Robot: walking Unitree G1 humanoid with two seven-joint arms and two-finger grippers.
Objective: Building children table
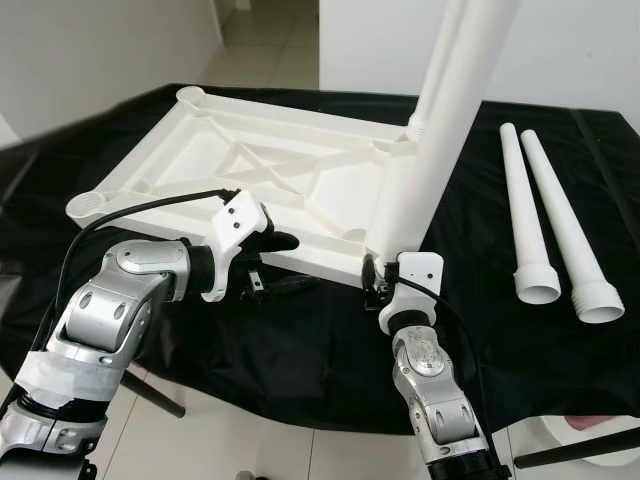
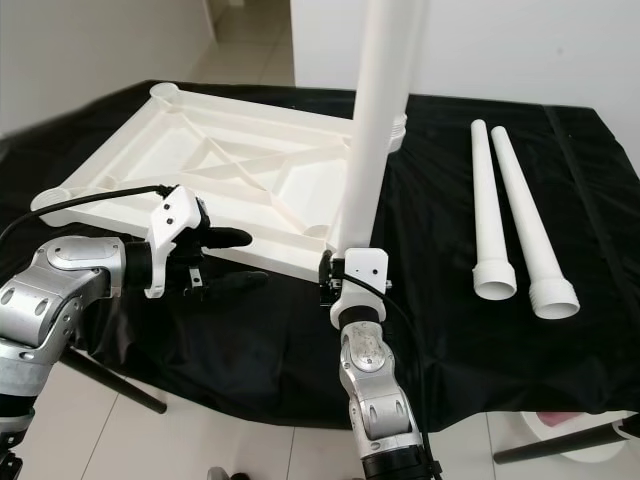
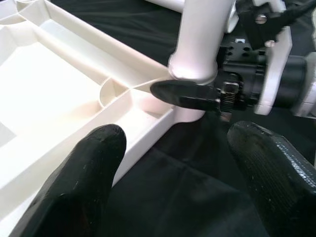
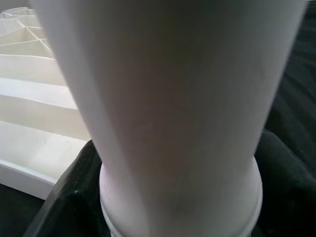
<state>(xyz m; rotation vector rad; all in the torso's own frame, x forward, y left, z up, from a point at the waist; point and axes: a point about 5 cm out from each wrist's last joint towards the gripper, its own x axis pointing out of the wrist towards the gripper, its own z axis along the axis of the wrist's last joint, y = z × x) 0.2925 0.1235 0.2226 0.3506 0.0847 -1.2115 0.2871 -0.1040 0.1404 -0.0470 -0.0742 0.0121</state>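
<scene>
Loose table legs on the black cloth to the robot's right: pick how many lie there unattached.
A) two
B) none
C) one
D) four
A: two loose legs lie side by side on the black cloth, apart from the upturned tabletop, while the right end effector is closed on a third leg standing at the tabletop's near corner.

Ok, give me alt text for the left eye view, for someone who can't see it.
The right pincer grips an upright white table leg at the near corner of an upturned white tabletop on a black cloth. The left pincer is open beside it; two spare legs lie right.
</scene>
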